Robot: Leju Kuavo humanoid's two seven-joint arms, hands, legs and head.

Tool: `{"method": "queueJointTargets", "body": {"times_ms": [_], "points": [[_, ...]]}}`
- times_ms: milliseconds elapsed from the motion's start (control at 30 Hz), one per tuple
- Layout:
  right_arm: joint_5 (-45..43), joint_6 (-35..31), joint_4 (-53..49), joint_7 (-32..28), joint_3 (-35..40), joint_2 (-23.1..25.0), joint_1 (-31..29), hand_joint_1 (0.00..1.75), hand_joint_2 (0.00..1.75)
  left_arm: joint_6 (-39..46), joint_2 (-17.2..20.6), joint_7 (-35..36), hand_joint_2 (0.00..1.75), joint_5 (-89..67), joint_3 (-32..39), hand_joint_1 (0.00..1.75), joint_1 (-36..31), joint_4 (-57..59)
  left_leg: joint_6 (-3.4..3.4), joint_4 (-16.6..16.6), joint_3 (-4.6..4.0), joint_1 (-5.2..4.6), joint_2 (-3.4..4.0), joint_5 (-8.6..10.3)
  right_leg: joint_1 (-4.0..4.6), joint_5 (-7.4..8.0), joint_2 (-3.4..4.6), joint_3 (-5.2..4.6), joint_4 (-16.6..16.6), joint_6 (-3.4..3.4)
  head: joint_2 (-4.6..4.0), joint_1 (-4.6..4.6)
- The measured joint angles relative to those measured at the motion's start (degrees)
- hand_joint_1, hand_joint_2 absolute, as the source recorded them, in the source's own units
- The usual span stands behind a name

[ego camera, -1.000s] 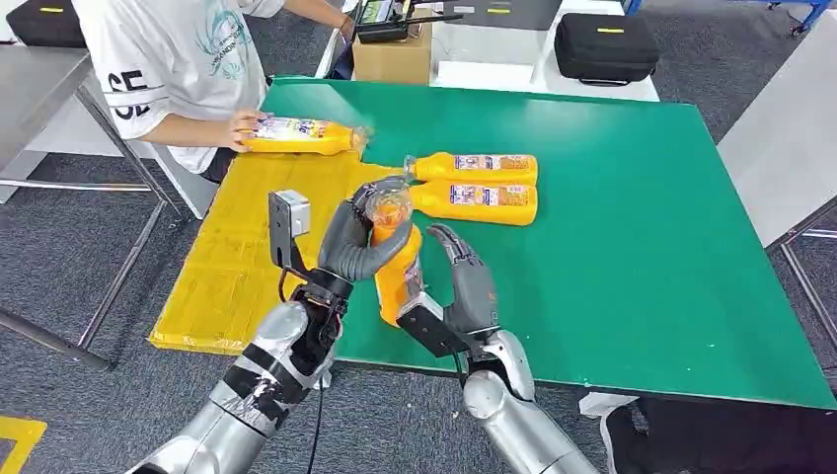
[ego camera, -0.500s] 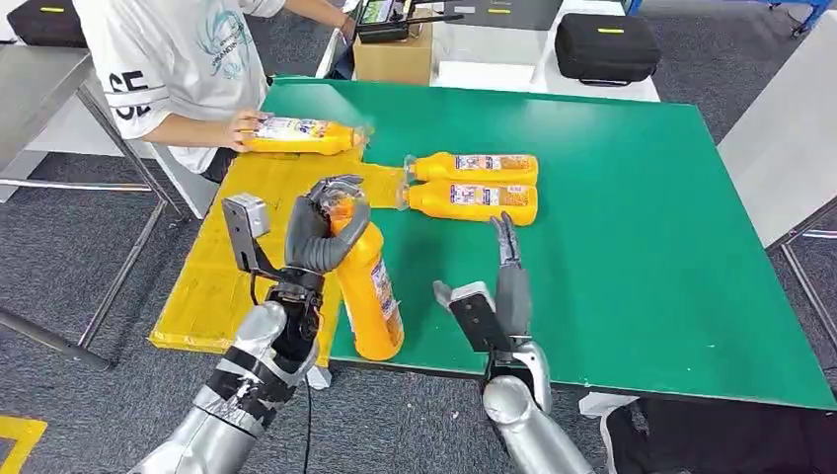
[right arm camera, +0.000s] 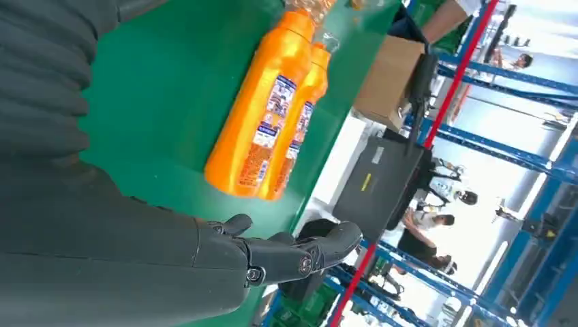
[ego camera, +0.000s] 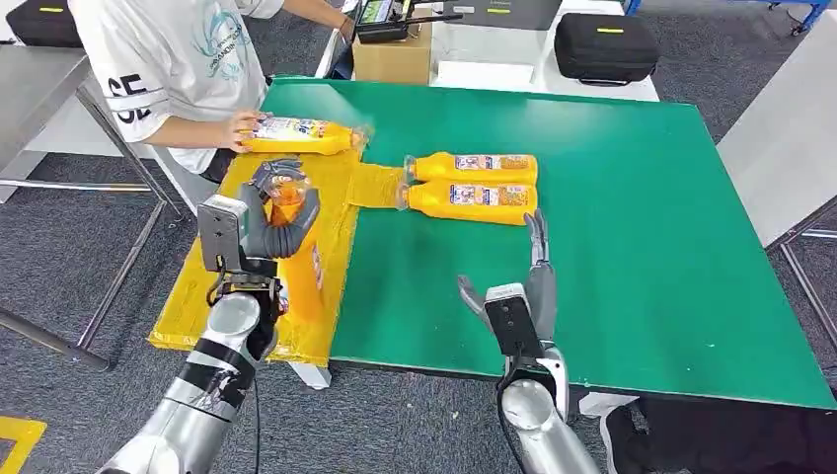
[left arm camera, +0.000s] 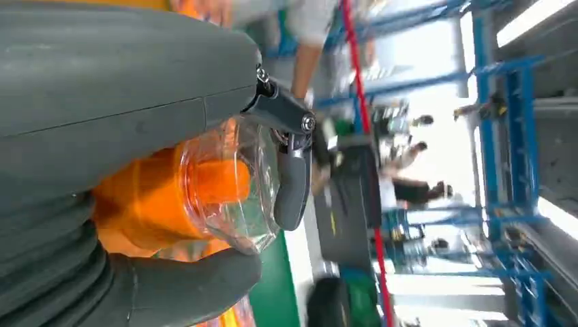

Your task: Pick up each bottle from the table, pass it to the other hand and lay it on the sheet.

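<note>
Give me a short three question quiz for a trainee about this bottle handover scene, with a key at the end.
1. True or false: the right hand holds a bottle.
2. Multiple choice: the bottle in the left hand hangs over A) the bare green table, B) the yellow sheet, C) the cardboard box.
3. Fill in: besides the one that the person's hand touches, ___ bottles lie side by side on the table.

Key: 1. False, it is open and holds nothing. 2. B. 3. Two.
</note>
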Motion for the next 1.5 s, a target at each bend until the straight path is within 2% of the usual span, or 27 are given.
{"method": "queueJointTargets", "body": {"times_ms": [200, 333, 500, 1200, 1500], "points": [[0.9, 1.2, -3.0, 0.3, -0.9, 0.0, 1.3, 0.0, 1.75, 6.7, 2.9, 0.3, 1.75, -19.2, 1.4, 1.75, -1.5, 0.9, 0.0, 0.0, 0.0, -0.01, 0.0, 0.0, -0.02, 0.0, 0.0, 0.0, 0.0, 0.0, 0.0, 0.0], [1.0, 1.6, -4.3, 0.3, -1.2, 0.0, 1.7, 0.0, 1.75, 7.9, 4.0, 1.0, 1.75, -22.6, 1.7, 1.75, -2.2, 1.7, 0.0, 0.0, 0.0, -0.01, -0.01, 0.0, -0.01, 0.0, 0.0, 0.0, 0.0, 0.0, 0.0, 0.02], [1.9, 3.3, -6.2, 0.8, -1.6, -0.1, 2.4, 0.0, 1.75, 11.5, 5.1, 3.1, 1.75, -40.1, 1.5, 1.75, -3.4, 5.6, 0.0, 0.0, 0.0, -0.01, 0.04, 0.0, -0.02, 0.0, 0.01, 0.0, 0.0, 0.0, 0.0, 0.0], [2.0, 3.9, -8.0, 1.2, -1.7, -0.2, 2.9, 0.0, 1.75, 12.0, 5.9, 3.3, 1.75, -42.1, 1.5, 1.75, -3.8, 11.4, 0.0, 0.0, 0.0, -0.01, 0.03, 0.0, -0.01, 0.0, 0.02, -0.02, 0.0, 0.0, -0.02, 0.02], [3.3, 5.6, -9.3, 1.4, -1.6, -0.3, 4.4, 0.0, 1.75, 14.0, 6.2, 4.0, 1.75, -51.5, -0.5, 1.75, -1.9, 15.9, 0.0, 0.0, 0.0, -0.01, 0.04, -0.01, -0.02, -0.01, 0.02, -0.02, 0.0, 0.0, 0.0, 0.02]]}}
